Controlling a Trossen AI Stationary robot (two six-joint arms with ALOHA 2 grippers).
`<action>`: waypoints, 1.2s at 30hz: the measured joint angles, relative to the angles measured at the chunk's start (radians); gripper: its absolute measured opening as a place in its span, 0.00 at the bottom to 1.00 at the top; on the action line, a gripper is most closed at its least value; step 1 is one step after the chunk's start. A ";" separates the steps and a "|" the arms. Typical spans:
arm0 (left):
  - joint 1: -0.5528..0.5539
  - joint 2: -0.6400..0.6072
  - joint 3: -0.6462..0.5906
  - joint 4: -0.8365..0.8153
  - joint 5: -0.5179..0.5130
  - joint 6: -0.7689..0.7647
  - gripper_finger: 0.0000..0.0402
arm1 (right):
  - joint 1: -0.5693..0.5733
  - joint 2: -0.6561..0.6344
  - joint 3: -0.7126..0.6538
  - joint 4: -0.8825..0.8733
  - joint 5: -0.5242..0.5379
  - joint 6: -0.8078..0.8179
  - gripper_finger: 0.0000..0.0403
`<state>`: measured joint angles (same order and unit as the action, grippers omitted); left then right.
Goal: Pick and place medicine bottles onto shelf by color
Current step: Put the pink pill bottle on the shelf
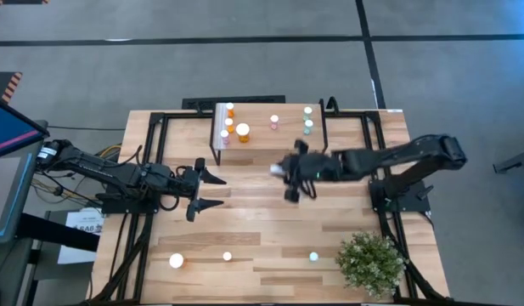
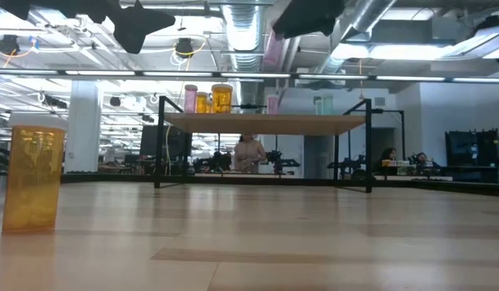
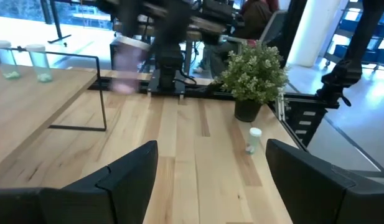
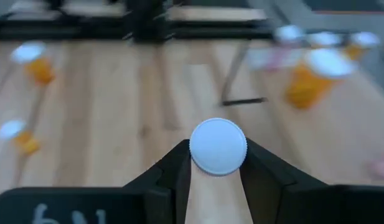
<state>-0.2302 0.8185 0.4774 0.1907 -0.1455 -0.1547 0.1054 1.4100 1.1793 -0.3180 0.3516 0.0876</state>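
Clamped in the right gripper [image 4: 216, 163], a white-capped pink bottle [image 4: 218, 147] hangs above the tabletop [image 1: 270, 221], just near of the shelf [image 1: 287, 136]. Spread wide and empty, the left gripper [image 1: 212, 191] waits at mid-left.

Open-plan lab: exposed ceiling ducts [image 2: 249, 24], workstations [image 2: 411, 166]

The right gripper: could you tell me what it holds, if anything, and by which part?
The right gripper holds a white-capped bottle, clamped at its cap; the body colour looks pink. The left gripper holds nothing.
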 joint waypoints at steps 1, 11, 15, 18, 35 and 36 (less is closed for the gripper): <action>0.000 0.000 0.000 0.000 0.000 0.000 0.71 | -0.032 -0.011 0.000 -0.013 0.000 0.000 0.34; 0.000 0.000 0.000 0.002 -0.001 0.000 0.71 | -0.295 0.004 0.000 -0.068 -0.006 0.001 0.36; 0.000 0.000 0.000 0.002 -0.001 0.001 0.71 | -0.349 0.044 0.000 -0.062 -0.011 0.001 0.36; 0.000 0.000 0.000 0.002 -0.001 0.002 0.71 | -0.376 0.080 0.000 -0.073 -0.012 0.003 0.35; 0.000 0.000 0.000 0.002 -0.001 0.006 0.71 | -0.394 0.108 -0.002 -0.072 -0.016 0.017 0.40; 0.000 0.000 0.000 0.001 -0.001 0.005 0.71 | -0.394 0.108 -0.002 -0.071 -0.016 0.017 0.41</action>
<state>-0.2302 0.8185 0.4774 0.1921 -0.1466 -0.1493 -0.2890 1.5181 1.1778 -0.3889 0.3355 0.1043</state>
